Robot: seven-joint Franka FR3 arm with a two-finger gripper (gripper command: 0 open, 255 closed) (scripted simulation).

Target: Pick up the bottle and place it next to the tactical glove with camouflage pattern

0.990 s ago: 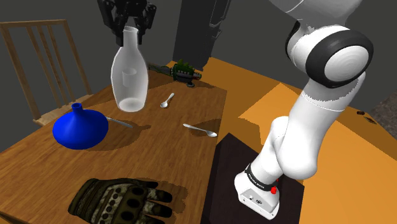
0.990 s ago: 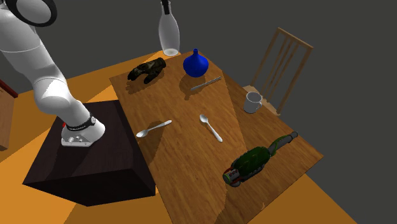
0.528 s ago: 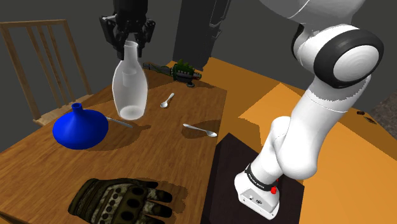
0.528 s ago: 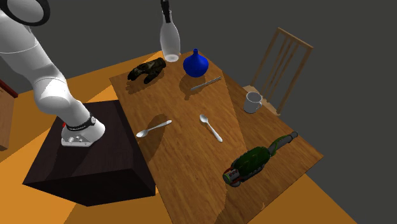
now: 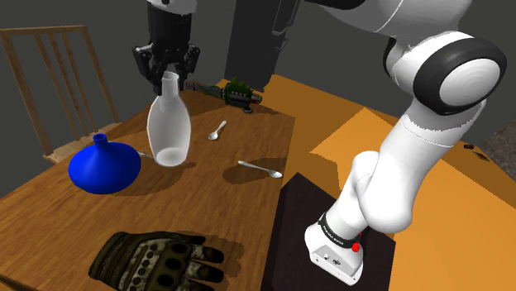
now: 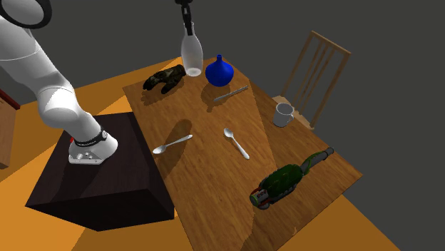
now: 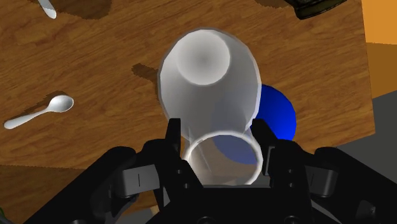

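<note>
A white translucent bottle (image 5: 169, 124) hangs upright above the wooden table (image 5: 223, 207), with my gripper (image 5: 169, 70) shut on its neck from above. In the second exterior view the bottle (image 6: 190, 57) hangs under the gripper (image 6: 188, 27), between the glove and a blue vase. In the wrist view both fingers clasp the open neck of the bottle (image 7: 207, 76) inside the gripper (image 7: 217, 132). The dark camouflage glove (image 5: 157, 258) lies flat at the table's near corner in the shoulder view; the glove (image 6: 164, 78) lies in front of the bottle.
A blue vase (image 5: 105, 165) stands close beside the bottle. Two spoons (image 6: 172, 145) (image 6: 237, 142) and a knife (image 6: 230, 93) lie mid-table. A white mug (image 6: 284, 114) and a lying green toy-gun-like object sit farther off. A wooden chair (image 6: 314, 64) stands behind; the dark stand (image 6: 100, 178) borders the table.
The gripper has come down with the bottle, which now hangs lower and nearer the table beside the blue vase. Nothing else has moved.
</note>
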